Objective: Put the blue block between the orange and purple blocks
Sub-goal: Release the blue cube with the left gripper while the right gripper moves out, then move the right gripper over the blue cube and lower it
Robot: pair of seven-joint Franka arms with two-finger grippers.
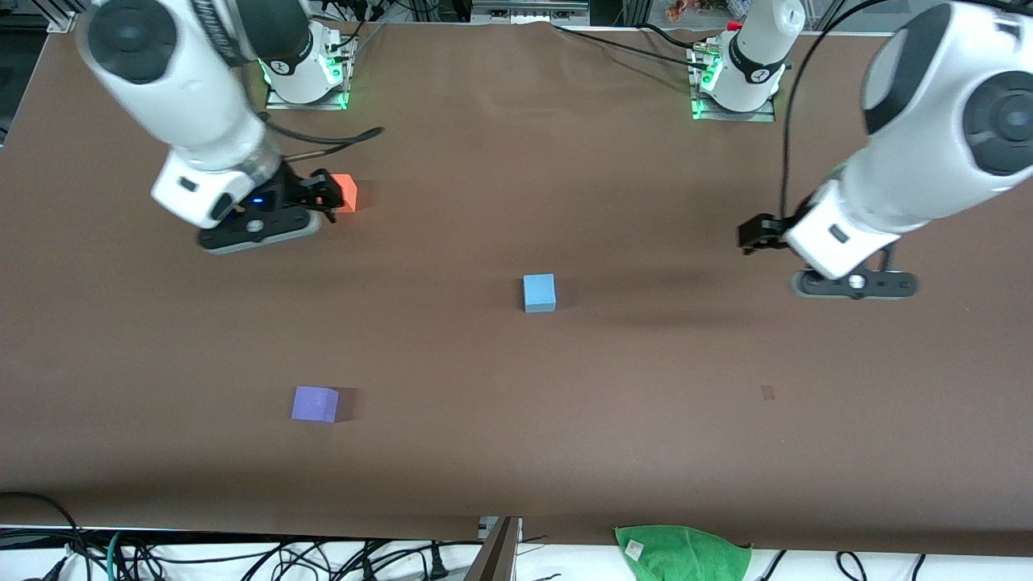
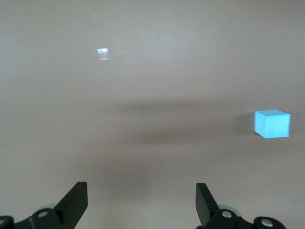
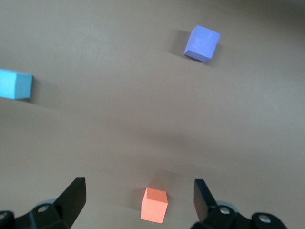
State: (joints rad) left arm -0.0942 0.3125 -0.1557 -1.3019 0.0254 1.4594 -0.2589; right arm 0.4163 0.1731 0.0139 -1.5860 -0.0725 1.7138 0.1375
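Between right gripper (image 3: 138, 200) jaws, spread wide w/ nothing held, orange block (image 3: 154, 204) sits on brown table (image 1: 565, 452) below. Left gripper (image 2: 141, 202) also wide open, empty, over bare table. Blue block (image 1: 539, 292) mid-table, square-on; purple block (image 1: 315, 403) nearer front camera, slightly turned. Green cloth (image 1: 682, 553) at table's front edge.
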